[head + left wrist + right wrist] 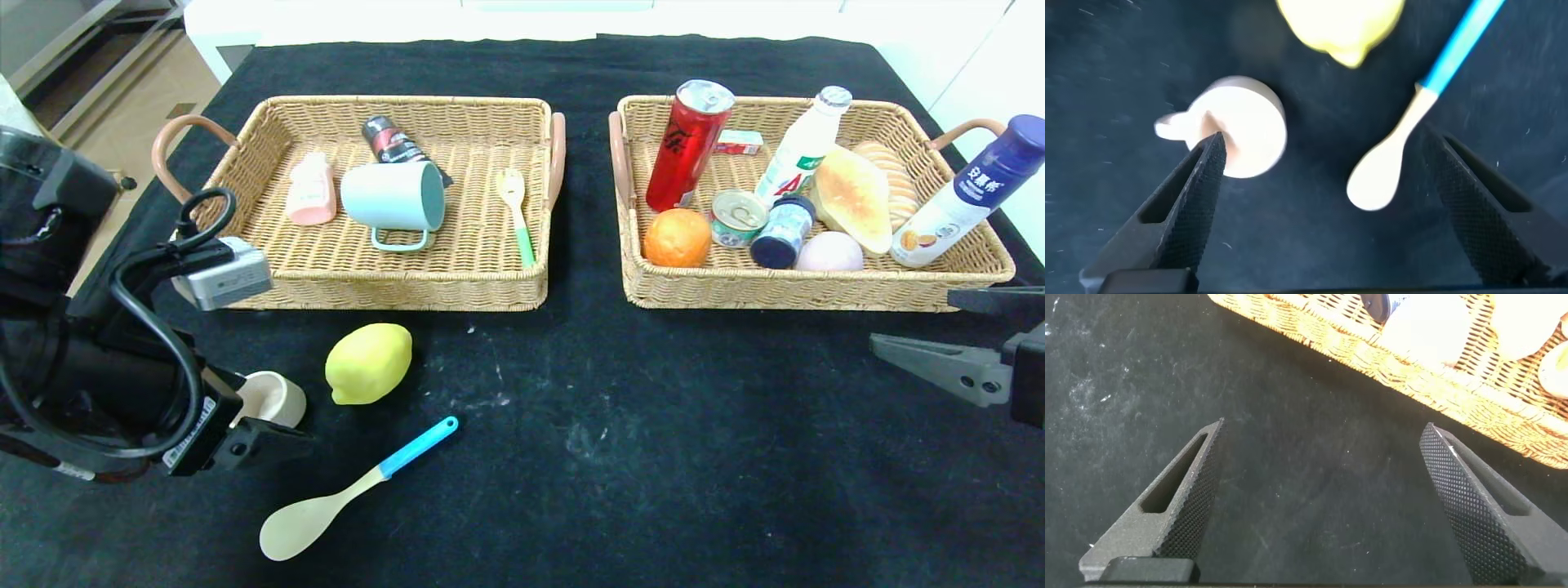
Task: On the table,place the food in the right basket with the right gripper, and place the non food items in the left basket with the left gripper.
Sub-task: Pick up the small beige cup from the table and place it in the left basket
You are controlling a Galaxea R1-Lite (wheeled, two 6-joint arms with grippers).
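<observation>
On the black cloth near the left front lie a yellow lemon [368,363], a small cream cup [273,398] and a cream spoon with a blue handle [351,490]. My left gripper [265,437] hangs open just above them. In its wrist view one fingertip overlaps the cup [1237,126], the spoon [1388,163] lies between the fingers, and the lemon [1341,24] sits beyond; left gripper [1323,143]. My right gripper [913,320] is open and empty over bare cloth in front of the right basket [808,290]; right gripper [1324,429], right basket [1437,380].
The left basket [384,290] holds a mint mug [393,196], a pink bottle [311,189], a black tube [396,143] and a fork [516,212]. The right basket is packed with a red can [686,147], bottles, bread [853,196], an orange [677,238] and tins.
</observation>
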